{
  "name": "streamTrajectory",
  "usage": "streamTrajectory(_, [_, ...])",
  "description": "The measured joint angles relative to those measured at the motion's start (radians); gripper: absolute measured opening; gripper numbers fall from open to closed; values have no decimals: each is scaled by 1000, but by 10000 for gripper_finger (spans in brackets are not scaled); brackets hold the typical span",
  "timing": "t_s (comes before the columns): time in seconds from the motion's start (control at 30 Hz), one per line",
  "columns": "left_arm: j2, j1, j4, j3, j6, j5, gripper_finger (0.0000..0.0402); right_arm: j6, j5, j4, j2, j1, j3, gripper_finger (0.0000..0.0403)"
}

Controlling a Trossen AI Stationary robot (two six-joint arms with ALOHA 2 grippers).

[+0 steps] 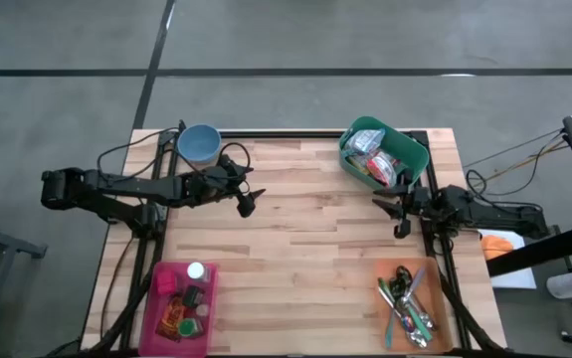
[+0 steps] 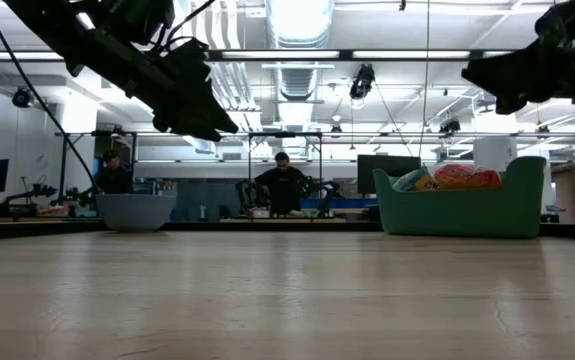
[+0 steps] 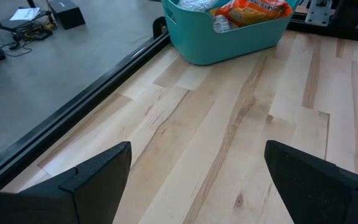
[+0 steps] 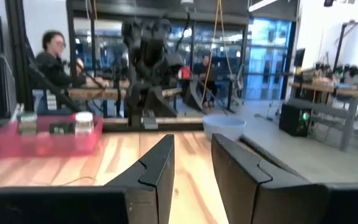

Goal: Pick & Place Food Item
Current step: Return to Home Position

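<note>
The left jaws hang released, spread wide, over the counter (image 1: 305, 249) near the blue bowl (image 1: 199, 146). The right jaws hang just beside the green bin (image 1: 412, 149), narrowly parted and grasping nothing. The spoons (image 1: 405, 303) lie in the orange bin (image 1: 440, 318) on the counter's right side, well apart from both.
</note>
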Motion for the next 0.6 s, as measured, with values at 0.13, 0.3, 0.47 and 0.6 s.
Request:
streamTrajectory(0.13, [0, 0, 0, 0, 0, 0, 372, 5, 11, -58, -3, 0, 0, 104])
streamTrajectory(0.3, [0, 0, 0, 0, 0, 0, 372, 3, 34, -74, -4, 0, 0, 104])
streamTrajectory(0.47, [0, 0, 0, 0, 0, 0, 372, -7, 36, -87, -4, 0, 0, 104])
streamTrajectory(0.6, [0, 0, 0, 0, 0, 0, 372, -3, 55, -107, -3, 0, 0, 104])
